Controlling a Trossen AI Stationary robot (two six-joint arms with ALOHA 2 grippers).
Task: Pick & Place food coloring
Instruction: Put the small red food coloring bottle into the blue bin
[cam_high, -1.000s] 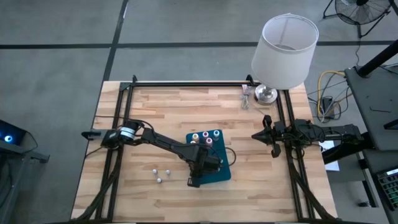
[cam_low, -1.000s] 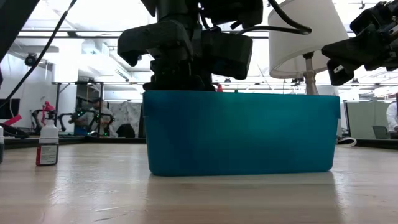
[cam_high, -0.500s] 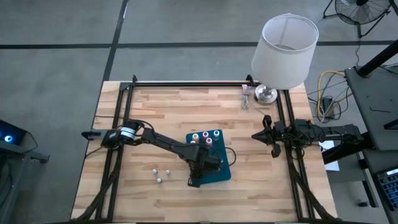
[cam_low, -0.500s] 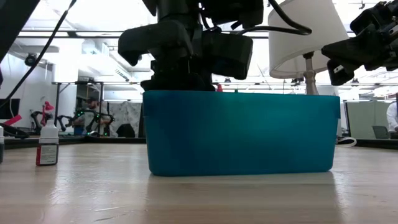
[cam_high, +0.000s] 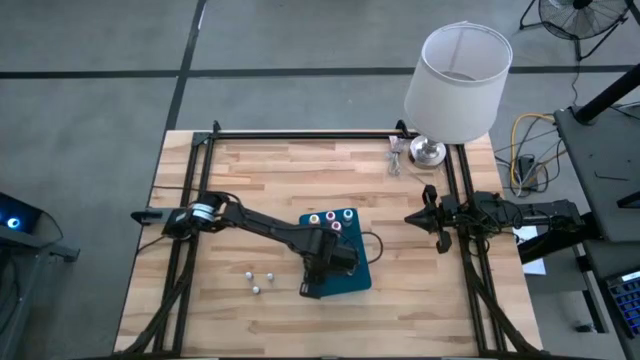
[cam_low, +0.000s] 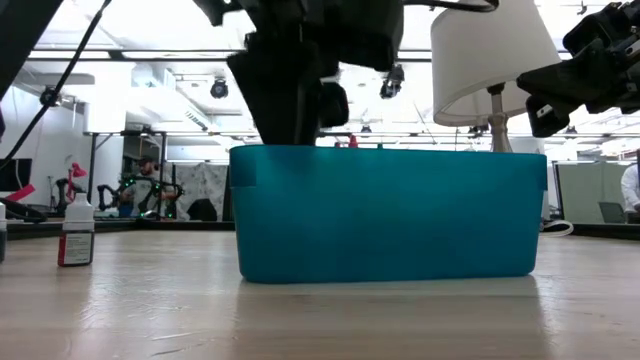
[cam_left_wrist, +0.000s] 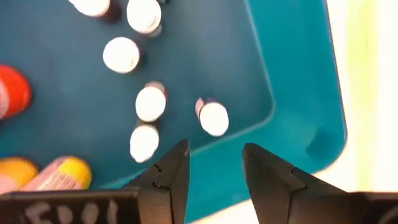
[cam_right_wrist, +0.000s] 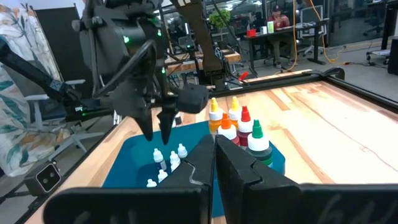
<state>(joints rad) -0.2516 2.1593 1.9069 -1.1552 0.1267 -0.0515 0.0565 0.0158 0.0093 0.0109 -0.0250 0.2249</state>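
The left gripper (cam_high: 322, 262) hangs over the teal tray (cam_high: 356, 280), fingers (cam_left_wrist: 171, 177) parted a moderate way and holding nothing, apparently because a small bottle has just been let go into the tray. In the left wrist view a white-capped small bottle (cam_left_wrist: 213, 117) stands on the tray floor just beyond the gap between the fingers, clear of both, with others (cam_left_wrist: 150, 102) beside it. The taller coloured-top bottles (cam_high: 330, 218) are grouped at the tray's far end. Three small bottles (cam_high: 259, 279) remain on the worktop (cam_high: 260, 180) left of the tray. The right gripper (cam_high: 428, 217) waits well right of the tray, fingers closed and empty.
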